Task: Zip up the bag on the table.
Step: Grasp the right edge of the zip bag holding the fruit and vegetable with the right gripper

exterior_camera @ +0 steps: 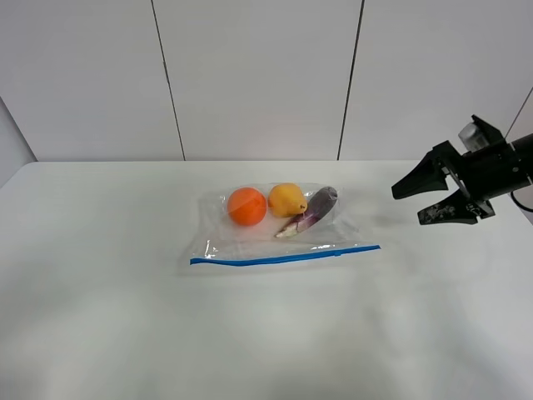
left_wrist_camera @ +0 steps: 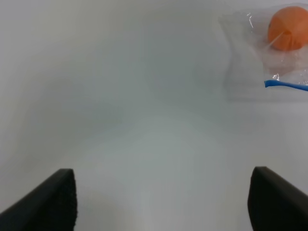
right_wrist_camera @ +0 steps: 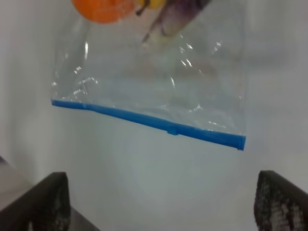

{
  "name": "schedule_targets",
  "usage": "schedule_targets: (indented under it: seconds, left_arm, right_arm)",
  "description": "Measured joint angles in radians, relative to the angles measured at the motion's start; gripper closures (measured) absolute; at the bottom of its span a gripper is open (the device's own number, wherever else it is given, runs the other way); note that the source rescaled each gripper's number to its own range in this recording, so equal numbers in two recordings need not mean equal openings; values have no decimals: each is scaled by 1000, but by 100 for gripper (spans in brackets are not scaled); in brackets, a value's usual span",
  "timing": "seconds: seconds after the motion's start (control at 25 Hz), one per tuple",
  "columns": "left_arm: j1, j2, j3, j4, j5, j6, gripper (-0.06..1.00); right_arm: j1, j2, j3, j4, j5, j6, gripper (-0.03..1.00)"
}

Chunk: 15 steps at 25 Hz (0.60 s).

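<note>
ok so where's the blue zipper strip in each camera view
Exterior high: zipper strip runs along the near edge of the bag.
Left wrist: only one end shows, cut by the frame edge.
Right wrist: the whole strip, end to end.
Shared landmark: the orange fruit.

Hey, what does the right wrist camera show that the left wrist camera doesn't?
Only the right wrist view: the blue zipper strip from end to end, with a small tab on it, and the purple vegetable inside the bag. Only the left wrist view: a wide bare stretch of the table beside the bag; it catches just one corner of the bag and one end of the strip. Both: the orange fruit through the clear plastic, the white table, and each arm's own jaws standing wide apart with nothing between them.
</note>
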Motion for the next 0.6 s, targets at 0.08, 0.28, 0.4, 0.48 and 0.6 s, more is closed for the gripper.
schedule_targets:
  seconds: [0.08, 0.28, 0.4, 0.48, 0.6]
  left_arm:
    - [0, 0, 0, 0, 0, 0, -2]
    - [0, 0, 0, 0, 0, 0, -2]
    - [0, 0, 0, 0, 0, 0, -2]
    - [0, 0, 0, 0, 0, 0, -2]
    - [0, 0, 0, 0, 0, 0, -2]
  right_arm:
    - [0, 52, 0, 13, 1, -7, 2]
    - [0, 161, 0, 55, 1, -36, 3]
    - [3, 221, 0, 108, 14, -55, 3]
    - [13, 257, -2, 124, 23, -68, 3]
    - [46, 316, -27, 132, 24, -74, 3]
